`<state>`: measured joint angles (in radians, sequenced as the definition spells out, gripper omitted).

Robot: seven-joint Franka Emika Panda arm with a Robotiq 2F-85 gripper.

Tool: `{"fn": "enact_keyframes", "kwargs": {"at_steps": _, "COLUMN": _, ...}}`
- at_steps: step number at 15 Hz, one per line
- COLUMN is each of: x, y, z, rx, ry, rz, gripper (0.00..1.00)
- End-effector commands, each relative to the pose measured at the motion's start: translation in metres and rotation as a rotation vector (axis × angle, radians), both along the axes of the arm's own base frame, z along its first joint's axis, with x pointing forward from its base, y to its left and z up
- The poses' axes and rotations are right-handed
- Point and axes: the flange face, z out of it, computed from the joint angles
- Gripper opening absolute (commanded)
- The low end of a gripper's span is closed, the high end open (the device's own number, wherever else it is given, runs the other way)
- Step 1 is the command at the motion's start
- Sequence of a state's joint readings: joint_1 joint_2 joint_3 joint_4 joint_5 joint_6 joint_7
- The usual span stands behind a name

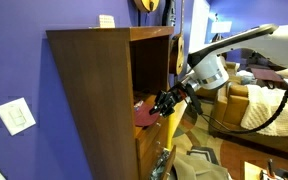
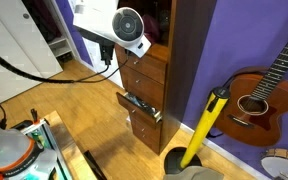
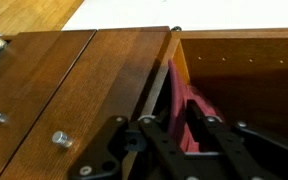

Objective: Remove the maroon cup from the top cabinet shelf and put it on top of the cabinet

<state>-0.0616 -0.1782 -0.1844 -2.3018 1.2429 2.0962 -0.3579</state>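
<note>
The maroon cup (image 1: 142,116) is a dark-red cap lying at the front edge of the top cabinet shelf (image 3: 181,62), inside the dark upper compartment of the tall brown cabinet (image 1: 94,90). My gripper (image 1: 165,103) reaches into the compartment opening from the side. In the wrist view the gripper (image 3: 176,124) has its fingers close together with the cap's red fabric (image 3: 184,100) pinched between them. The rest of the cap is partly hidden behind the fingers. In an exterior view the cabinet (image 2: 184,60) is partly covered by my arm.
A small white card (image 1: 106,20) sits on the cabinet's flat top. Lighter wood drawer fronts (image 2: 142,78) lie below the compartment, one pulled out (image 2: 141,106). A yellow pole (image 2: 206,125) and a guitar (image 2: 264,95) stand beside the cabinet. A couch (image 1: 264,105) is behind my arm.
</note>
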Motion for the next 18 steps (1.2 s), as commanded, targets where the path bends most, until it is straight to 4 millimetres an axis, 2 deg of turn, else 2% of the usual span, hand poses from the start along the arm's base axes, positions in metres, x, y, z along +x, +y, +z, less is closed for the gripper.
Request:
{"fn": "enact_keyframes", "kwargs": {"at_steps": 1, "x": 0.001, "y": -0.009, "z": 0.003, "rx": 0.027, "ry": -0.038, "rz": -0.022, "gripper": 0.03}}
{"fn": "enact_keyframes", "kwargs": {"at_steps": 2, "x": -0.001, "y": -0.012, "z": 0.008, "rx": 0.034, "ry": -0.063, "rz": -0.030, "gripper": 0.00}}
{"fn": "enact_keyframes", "kwargs": {"at_steps": 8, "x": -0.022, "y": -0.024, "z": 0.038, "rx": 0.041, "ry": -0.228, "rz": -0.047, "gripper": 0.02}}
{"fn": "enact_keyframes", "kwargs": {"at_steps": 15, "x": -0.077, "y": -0.036, "z": 0.082, "rx": -0.021, "ry": -0.409, "rz": -0.036, "gripper": 0.02}}
{"fn": "enact_keyframes", "kwargs": {"at_steps": 18, "x": -0.097, "y": -0.039, "z": 0.093, "rx": -0.060, "ry": -0.499, "rz": -0.024, "gripper": 0.02}}
